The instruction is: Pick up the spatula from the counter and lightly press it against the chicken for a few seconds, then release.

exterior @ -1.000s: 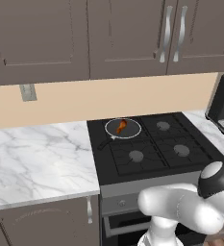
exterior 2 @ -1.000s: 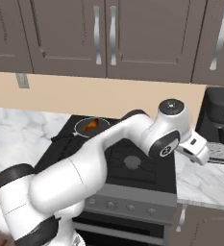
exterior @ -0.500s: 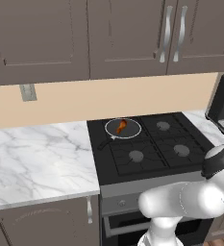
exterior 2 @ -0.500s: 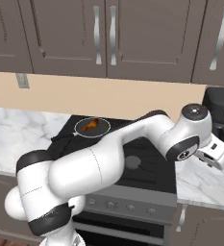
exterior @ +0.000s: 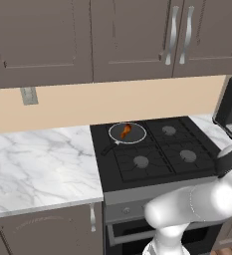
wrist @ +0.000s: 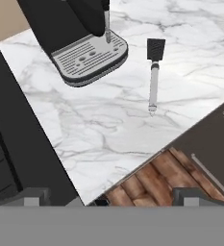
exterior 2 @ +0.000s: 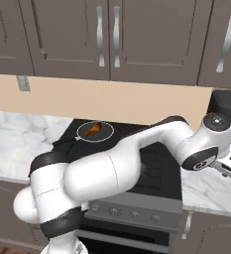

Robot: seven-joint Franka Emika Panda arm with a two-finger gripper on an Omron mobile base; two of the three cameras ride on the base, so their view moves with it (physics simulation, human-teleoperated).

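Spatula (wrist: pixel 153 72) lies flat on the marble counter (wrist: pixel 108 120), upper right of the hand view, just beside the coffee machine (wrist: pixel 84 53) and apart from it. Gripper (wrist: pixel 111 198) at the lower edge stands wide and empty. Chicken (exterior: pixel 126 131) sits in the pan (exterior: pixel 142 137), centre of the left base view.

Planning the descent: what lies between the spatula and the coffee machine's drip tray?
Only bare marble counter, seen in the hand view; the spatula and the drip tray lie apart.
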